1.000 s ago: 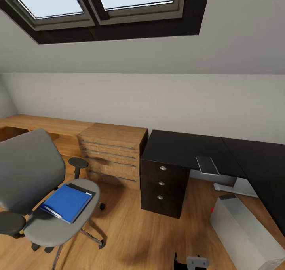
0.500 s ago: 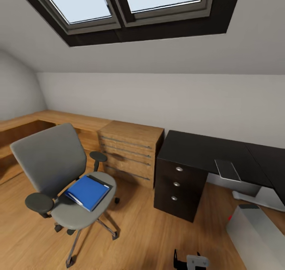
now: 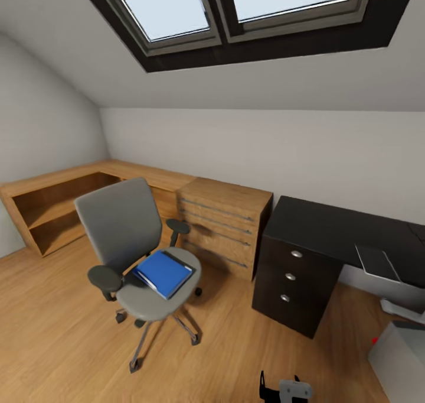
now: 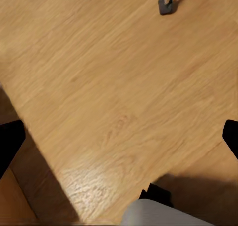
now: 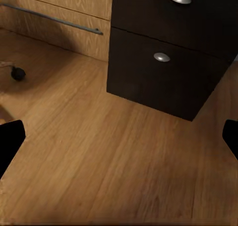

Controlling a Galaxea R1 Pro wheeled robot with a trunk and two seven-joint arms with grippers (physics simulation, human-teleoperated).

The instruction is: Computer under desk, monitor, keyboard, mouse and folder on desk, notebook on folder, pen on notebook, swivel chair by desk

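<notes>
Standing at centre-left of the head view, the grey swivel chair (image 3: 133,255) carries the blue folder (image 3: 163,272) flat on its seat, well apart from the black desk (image 3: 348,228) at the right of the frame. Bare wooden floor (image 3: 53,326) spreads wide across the lower left, with open room all round the chair's wheeled base. A wooden drawer chest (image 3: 227,223) sits between chair and desk, touching or just beside the desk's drawer column, and a low wooden shelf unit (image 3: 50,208) runs along the left wall. At the right edge, a grey flat panel (image 3: 378,262) leans under the desktop, and the corner of a pale grey box (possibly the computer, though too cropped to say) (image 3: 398,350) sits at lower right.

The right wrist view looks closely at the desk's lower drawers (image 5: 163,67) with round knobs, the chest's rail handle (image 5: 49,18) and a chair castor (image 5: 18,74). The left wrist view gives floorboards and one castor (image 4: 166,5). Both grippers' fingertips (image 4: 10,141) (image 5: 10,139) sit spread at the frame edges, released, grasping nothing.
</notes>
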